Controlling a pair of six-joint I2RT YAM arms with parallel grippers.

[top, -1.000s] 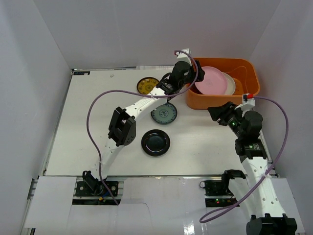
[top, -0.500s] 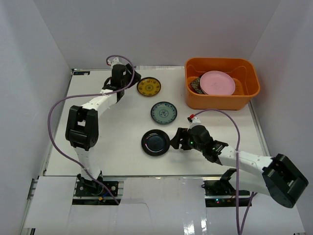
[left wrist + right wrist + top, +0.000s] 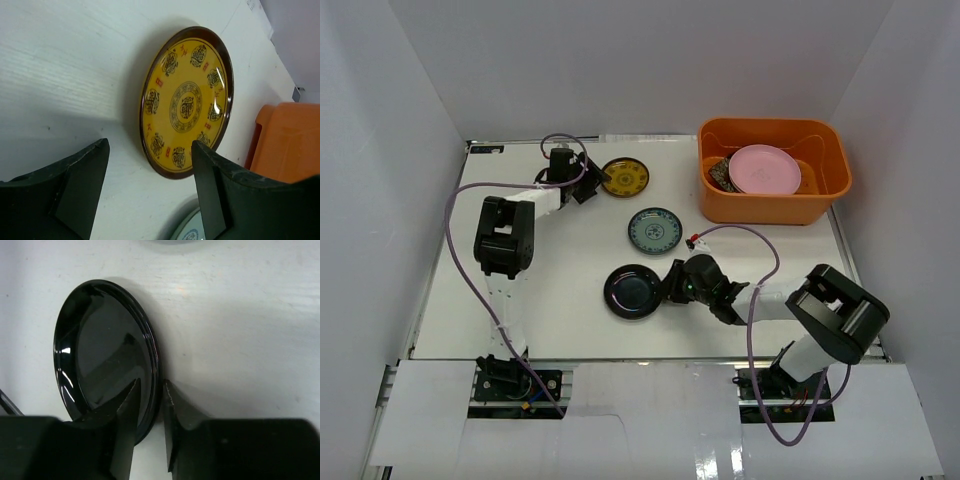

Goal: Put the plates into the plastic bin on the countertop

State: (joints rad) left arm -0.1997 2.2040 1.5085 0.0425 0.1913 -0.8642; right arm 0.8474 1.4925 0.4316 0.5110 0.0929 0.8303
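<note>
A glossy black plate (image 3: 630, 291) (image 3: 100, 350) lies on the white countertop (image 3: 520, 290). My right gripper (image 3: 665, 288) (image 3: 151, 382) is shut on its right rim, one finger over the inside and one outside. The small yellow-patterned plate (image 3: 624, 177) (image 3: 187, 102) lies at the back. My left gripper (image 3: 587, 186) (image 3: 149, 145) stands open just left of it, its jaws wide apart and low over the board, holding nothing. A small blue-patterned plate (image 3: 655, 231) (image 3: 189, 231) lies between the two. The orange plastic bin (image 3: 775, 126) (image 3: 285, 142) holds a pink plate (image 3: 765, 168) and a dark patterned one (image 3: 723, 175).
Pale walls enclose the countertop on three sides. The bin stands in the back right corner. Purple cables loop from both arms over the board, one (image 3: 740, 232) arching just in front of the bin.
The left arm left the bin, swung to the back left and settled beside the yellow plate. The right arm dropped to the black plate and closed on its rim, nudging it left.
</note>
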